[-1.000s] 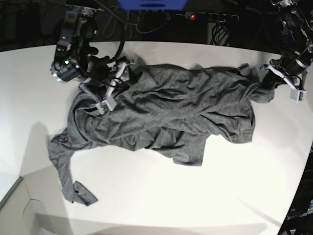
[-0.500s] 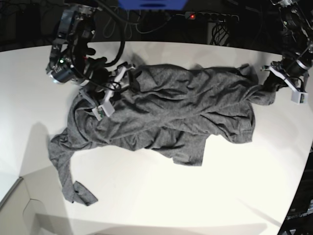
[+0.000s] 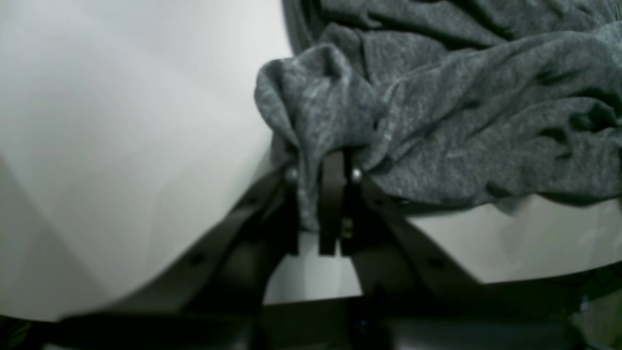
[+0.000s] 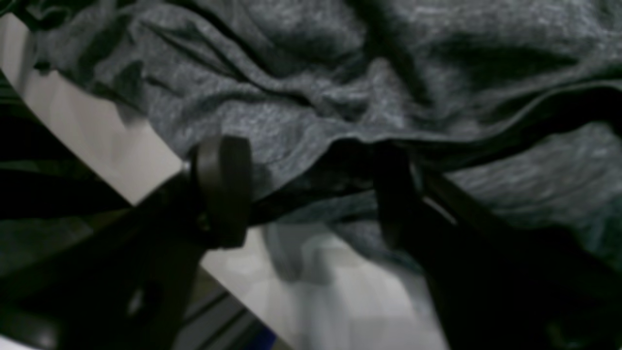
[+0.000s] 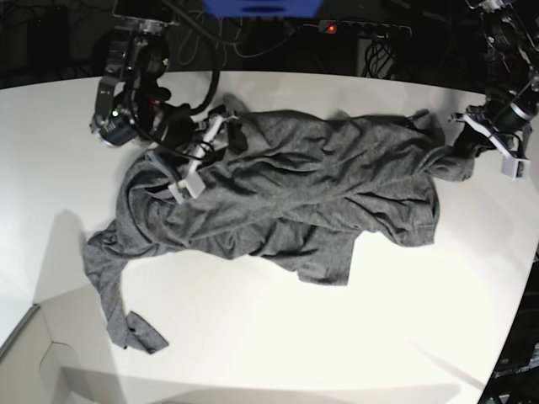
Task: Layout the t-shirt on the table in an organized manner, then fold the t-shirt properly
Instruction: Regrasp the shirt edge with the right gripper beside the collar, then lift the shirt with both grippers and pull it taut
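Left wrist view: our left gripper (image 3: pixel 323 177) pinches a bunched corner of the t-shirt (image 5: pixel 295 202). Our right gripper (image 4: pixel 311 189) stands wide, straddling a hem edge, nothing clamped. The shirt lies crumpled across the table (image 5: pixel 337 337), so we judge layout unfinished; next, close right and pull apart.

- Base view: bright, overexposed table (image 5: pixel 278 337), curved edges from lens distortion, dark background.
- Wrist views: dim, soft, blurred nearby; shadows beneath the t-shirt (image 3: pixel 461 121).
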`<state>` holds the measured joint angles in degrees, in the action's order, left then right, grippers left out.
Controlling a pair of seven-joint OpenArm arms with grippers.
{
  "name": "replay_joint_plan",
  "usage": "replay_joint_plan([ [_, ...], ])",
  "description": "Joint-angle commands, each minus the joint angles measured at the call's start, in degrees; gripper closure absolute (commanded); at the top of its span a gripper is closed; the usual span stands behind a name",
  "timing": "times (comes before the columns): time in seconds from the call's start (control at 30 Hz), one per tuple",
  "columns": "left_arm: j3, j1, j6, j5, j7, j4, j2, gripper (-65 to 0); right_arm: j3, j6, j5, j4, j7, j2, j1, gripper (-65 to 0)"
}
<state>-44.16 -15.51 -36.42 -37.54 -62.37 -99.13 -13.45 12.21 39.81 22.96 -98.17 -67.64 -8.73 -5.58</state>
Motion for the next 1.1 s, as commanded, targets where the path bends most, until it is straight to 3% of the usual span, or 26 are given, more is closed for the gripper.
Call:
replay_joint_plan([
  [0.0,-0.3,0.2,-0.2,-0.8,1.1,-1.2,-0.8,-0.1,-0.2,0.2,1.2,0.0,1.0,-0.3,1.1,-31.9],
  [0.23,-0.3,0.3,-0.2,-2.9,1.2,-1.2,-0.7,-0.1,0.1,0.2,1.1,2.8,1.1,-0.3,2.6,0.0],
  [0.37,-0.5,0.3,-0.2,-7.2,1.3,-1.2,-0.9,-0.1,2.3,0.2,1.3,0.4,1.1,2.2,3.0,0.0],
  [0.73,-0.2,3.2,-0.2,-13.7,0.7,-1.1,-0.7,-0.1,20.2,0.2,1.4,-13.9,1.0,7.8,3.5,0.0],
  [0.93,0.3,10.7,-0.1,-14.5,0.7,-1.0,3.1,-0.1,20.7,0.2,1.3,-13.0,0.7,10.8,11.8,0.0],
  [1.07,5.6,16.9,0.5,-14.5,1.2,-0.6,3.7,-0.1,20.0,0.2,1.2,-12.9,0.5,12.8,18.5,0.0],
])
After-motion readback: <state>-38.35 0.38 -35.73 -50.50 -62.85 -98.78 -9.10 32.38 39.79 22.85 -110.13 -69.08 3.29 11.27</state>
